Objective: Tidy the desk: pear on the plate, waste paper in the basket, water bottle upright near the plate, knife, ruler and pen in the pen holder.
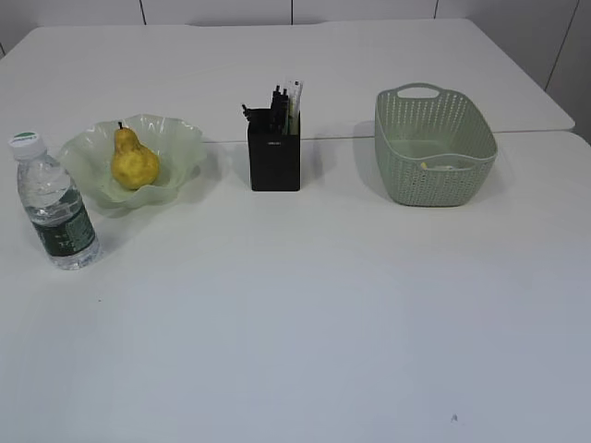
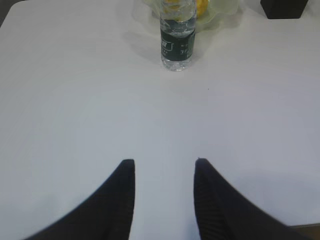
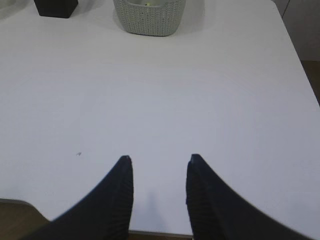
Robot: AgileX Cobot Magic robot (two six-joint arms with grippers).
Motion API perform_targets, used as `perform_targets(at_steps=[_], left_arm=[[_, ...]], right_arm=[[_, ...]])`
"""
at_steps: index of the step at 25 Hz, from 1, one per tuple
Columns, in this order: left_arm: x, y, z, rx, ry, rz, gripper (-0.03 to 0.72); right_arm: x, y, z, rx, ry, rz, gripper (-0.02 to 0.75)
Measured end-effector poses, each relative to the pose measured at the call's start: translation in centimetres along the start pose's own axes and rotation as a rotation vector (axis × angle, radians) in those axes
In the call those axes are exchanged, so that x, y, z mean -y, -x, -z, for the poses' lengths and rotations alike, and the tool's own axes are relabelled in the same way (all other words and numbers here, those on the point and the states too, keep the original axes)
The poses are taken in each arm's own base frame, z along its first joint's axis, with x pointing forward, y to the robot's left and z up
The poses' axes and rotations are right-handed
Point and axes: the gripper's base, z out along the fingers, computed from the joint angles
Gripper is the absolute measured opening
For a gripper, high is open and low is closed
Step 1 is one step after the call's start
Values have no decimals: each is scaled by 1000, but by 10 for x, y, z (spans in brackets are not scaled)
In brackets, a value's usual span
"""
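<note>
Left wrist view shows you the left gripper parted and empty, the upright water bottle well ahead; your right gripper likewise holds nothing.

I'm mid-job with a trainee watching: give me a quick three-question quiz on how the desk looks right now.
1. True or false: the pear lies in the plate.
2. The water bottle is: A) lying flat, B) upright beside the plate, C) in the basket.
3. What does either the left gripper or the right gripper hold?

Key: 1 true; 2 B; 3 nothing, both stand open over bare desk.
</note>
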Motion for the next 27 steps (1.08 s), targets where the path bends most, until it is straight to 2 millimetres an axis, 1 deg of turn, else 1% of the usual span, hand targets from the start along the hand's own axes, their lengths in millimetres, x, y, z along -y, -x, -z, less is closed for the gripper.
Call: perform_targets(at_steps=[6,27], left_arm=[[0,0,0,-1,-24,-14,275],[0,0,0,-1,-26,-15,275]], right_arm=[[0,0,0,0,0,0,298],[0,0,0,0,0,0,299]])
